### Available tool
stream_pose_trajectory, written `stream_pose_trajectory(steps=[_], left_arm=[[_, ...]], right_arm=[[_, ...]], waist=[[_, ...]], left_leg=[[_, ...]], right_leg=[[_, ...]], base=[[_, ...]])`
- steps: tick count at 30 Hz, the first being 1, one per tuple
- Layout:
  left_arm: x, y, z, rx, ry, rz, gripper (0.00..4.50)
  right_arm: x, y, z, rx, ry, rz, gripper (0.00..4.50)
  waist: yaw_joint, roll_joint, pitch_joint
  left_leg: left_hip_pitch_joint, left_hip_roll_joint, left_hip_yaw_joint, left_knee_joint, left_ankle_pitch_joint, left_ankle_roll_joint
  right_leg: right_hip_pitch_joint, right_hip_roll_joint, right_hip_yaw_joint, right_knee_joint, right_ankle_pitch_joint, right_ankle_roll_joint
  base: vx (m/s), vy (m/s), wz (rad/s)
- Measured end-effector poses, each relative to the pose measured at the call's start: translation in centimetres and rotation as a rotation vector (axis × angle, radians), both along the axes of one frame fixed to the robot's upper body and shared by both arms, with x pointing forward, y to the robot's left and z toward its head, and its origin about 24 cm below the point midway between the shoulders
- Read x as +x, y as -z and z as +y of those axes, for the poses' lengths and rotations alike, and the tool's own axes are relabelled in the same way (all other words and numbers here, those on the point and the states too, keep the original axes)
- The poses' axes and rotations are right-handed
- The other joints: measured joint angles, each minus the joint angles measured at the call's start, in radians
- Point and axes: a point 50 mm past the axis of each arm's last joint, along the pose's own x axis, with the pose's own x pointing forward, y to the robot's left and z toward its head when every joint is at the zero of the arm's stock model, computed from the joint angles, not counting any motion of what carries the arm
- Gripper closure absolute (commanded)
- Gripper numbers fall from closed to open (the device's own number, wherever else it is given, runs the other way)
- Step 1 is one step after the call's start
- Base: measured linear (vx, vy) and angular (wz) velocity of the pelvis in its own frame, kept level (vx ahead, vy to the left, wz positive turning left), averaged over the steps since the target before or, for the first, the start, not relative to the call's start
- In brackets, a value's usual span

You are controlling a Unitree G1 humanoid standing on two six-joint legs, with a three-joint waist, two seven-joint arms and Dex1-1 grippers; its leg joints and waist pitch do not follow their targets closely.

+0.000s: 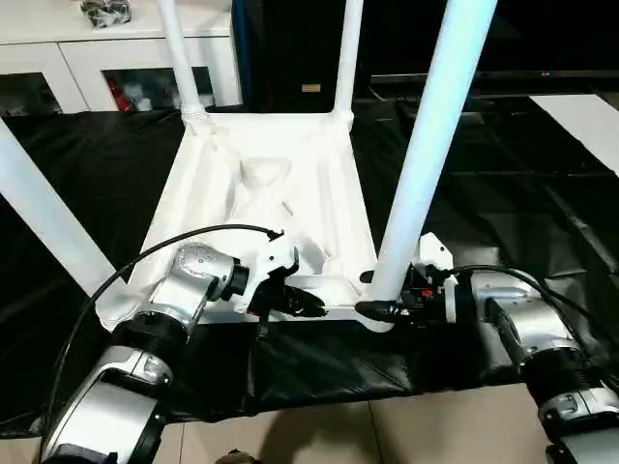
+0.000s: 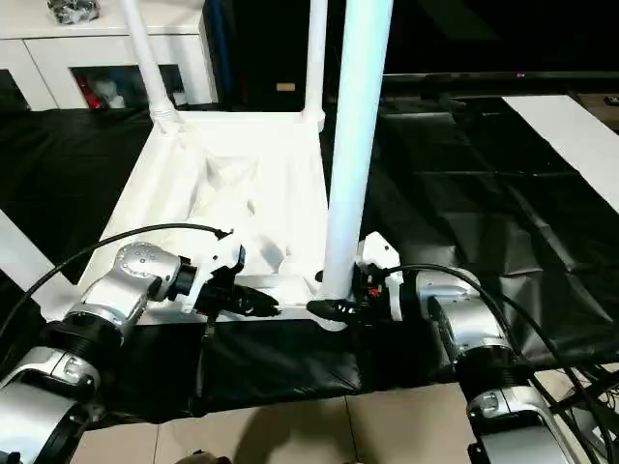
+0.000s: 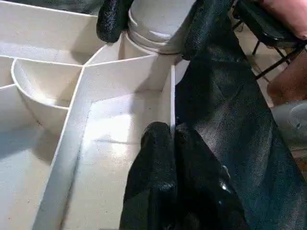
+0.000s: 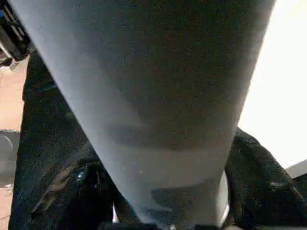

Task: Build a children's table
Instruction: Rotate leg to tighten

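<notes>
On the black sheet (image 1: 484, 193) over the work table, the head views show the children's table (image 1: 261, 193) lying upside down, ribbed underside up, with legs standing in its corner sockets. The near right leg (image 1: 426, 145) rises from the near right corner, and the right gripper (image 1: 379, 309) has a finger on either side of its base, clasping it. The left gripper (image 1: 300, 302) lies at the table's near rim, between the two near corners, fingers pressed together. A white cabinet (image 1: 116, 48) stands behind. From the left wrist, the closed fingers (image 3: 163, 182) sit against the rim wall, and the other gripper's black fingers (image 3: 112, 19) flank the leg's base in its socket. From the right wrist, the leg (image 4: 158, 96) stands between that gripper's two fingers (image 4: 259, 177).
</notes>
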Motion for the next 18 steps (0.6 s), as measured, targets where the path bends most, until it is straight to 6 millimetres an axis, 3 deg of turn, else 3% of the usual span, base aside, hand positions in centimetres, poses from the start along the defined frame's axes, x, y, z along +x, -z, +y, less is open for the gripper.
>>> stream_pose_trajectory(steps=[4,11,14,18], left_arm=[[0.4,0.2,-0.2,-0.001,-0.096,-0.022,4.5],[0.7,0.7,-2.5,-0.007,-0.309,-0.083,4.5],[0.8,0.8,-3.7,-0.002,-0.376,-0.105,4.5],[0.5,0.9,-4.5,-0.005,-0.402,-0.112,4.5]], right_arm=[[0.6,0.5,0.5,0.017,0.171,-0.023,1.89],[2.1,1.5,2.2,0.047,0.678,-0.065,1.89],[2.5,1.5,2.9,0.043,0.856,-0.068,1.89],[2.4,1.6,3.3,0.04,0.952,-0.079,1.89]], waist=[[-0.004,-0.001,0.0],[-0.041,-0.002,-0.001],[-0.045,-0.002,-0.001],[-0.049,0.0,-0.003]], left_leg=[[0.002,0.0,0.0,0.0,0.001,-0.001],[0.005,-0.002,-0.002,-0.001,0.001,-0.002],[0.005,-0.004,-0.002,-0.001,0.001,-0.002],[0.004,-0.005,-0.003,-0.001,0.001,-0.001]], right_leg=[[0.001,0.0,0.0,0.002,0.002,-0.003],[0.001,0.0,0.002,-0.004,-0.001,0.002],[0.001,0.0,0.003,-0.006,-0.002,0.003],[0.001,0.0,0.004,-0.008,-0.003,0.005]], base=[[0.0,0.0,0.0],[0.0,0.0,0.0],[0.0,0.0,0.0],[0.0,0.0,0.0]])
